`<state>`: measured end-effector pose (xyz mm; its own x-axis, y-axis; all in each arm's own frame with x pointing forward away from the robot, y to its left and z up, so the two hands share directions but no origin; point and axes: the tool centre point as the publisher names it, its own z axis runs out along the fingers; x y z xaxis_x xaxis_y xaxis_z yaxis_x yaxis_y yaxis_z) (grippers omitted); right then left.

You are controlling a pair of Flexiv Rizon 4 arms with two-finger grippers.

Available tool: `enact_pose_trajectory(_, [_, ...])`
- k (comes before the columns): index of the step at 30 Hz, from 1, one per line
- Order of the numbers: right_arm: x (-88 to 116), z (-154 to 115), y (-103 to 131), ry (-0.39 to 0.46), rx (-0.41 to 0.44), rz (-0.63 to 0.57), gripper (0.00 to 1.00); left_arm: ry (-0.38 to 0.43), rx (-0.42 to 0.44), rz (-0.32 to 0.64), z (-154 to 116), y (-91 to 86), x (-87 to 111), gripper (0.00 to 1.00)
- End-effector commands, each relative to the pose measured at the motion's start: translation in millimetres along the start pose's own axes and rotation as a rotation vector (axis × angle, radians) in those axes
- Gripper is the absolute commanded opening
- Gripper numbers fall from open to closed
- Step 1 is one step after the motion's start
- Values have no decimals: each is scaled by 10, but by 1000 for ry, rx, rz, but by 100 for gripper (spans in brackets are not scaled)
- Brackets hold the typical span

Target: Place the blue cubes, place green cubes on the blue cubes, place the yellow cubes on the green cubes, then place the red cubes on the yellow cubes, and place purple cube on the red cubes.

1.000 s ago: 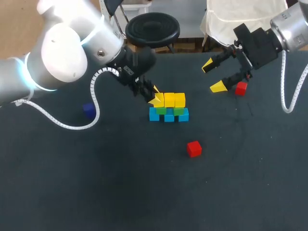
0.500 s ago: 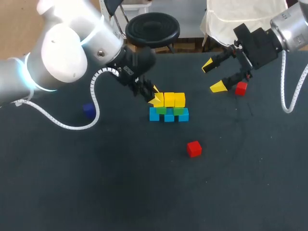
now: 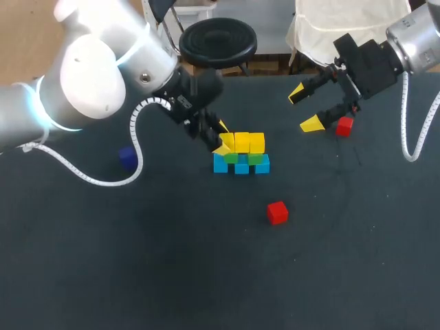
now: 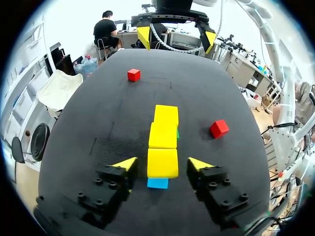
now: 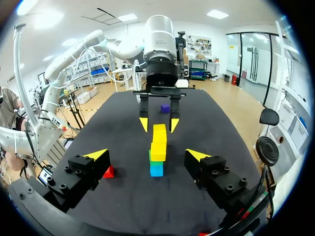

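**Stack.** It stands near the middle of the tabletop [image 3: 172, 275], somewhat toward the far edge.
- Bottom course: three blue cubes [image 3: 241, 166] in a row, with small gaps between them.
- Middle course: green cubes [image 3: 256, 158]. Two show in the head view, and both are largely covered by the course above.
- Top course: three yellow cubes [image 3: 249, 142] in a row, touching, aligned with the blue row beneath.

**Left gripper** [image 4: 163, 163]. It is open and positioned at the end of the stack that faces the tabletop's left edge. In the left wrist view its two fingers stand on either side of the end yellow cube [image 4: 162, 158], at that cube's height. A narrow strip of tabletop shows on each side. The fingers appear to stand clear of the cube, though the head view is too crowded at that spot to confirm it.

**Right gripper** [image 3: 304, 108]. It is open, with its fingers spread wide, above the tabletop near the far right corner. It is well apart from the stack.

**Loose cubes.**
- One red cube [image 3: 344, 126] rests on the tabletop near the far right corner, just beside one finger of the right gripper and outside the gap between the fingers.
- The second red cube [image 3: 277, 212] lies alone on the near side of the stack, apart from it.
- The purple cube [image 3: 127, 157] lies toward the left edge, well apart from the stack.
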<state>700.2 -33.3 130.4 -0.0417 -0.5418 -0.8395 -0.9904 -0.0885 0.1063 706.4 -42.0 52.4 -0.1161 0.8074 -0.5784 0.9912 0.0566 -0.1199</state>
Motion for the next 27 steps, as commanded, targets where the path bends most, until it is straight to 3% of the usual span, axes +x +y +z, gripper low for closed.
enact_pose_trajectory(1, [2, 0, 2, -1, 1, -1, 100, -6, -2, -2, -16, 0, -11, 100])
enact_pose_trajectory(8, [2, 0, 2, -1, 1, -1, 100, -47, -6, 1, -104, -25, -39, 100])
enact_pose_trajectory(17, [2, 0, 2, -1, 1, -1, 100, -102, -8, 58, -291, -227, -148, 100])
enact_pose_trajectory(27, [2, 0, 2, -1, 1, -1, 100, -137, -34, 46, -534, -331, -148, 100])
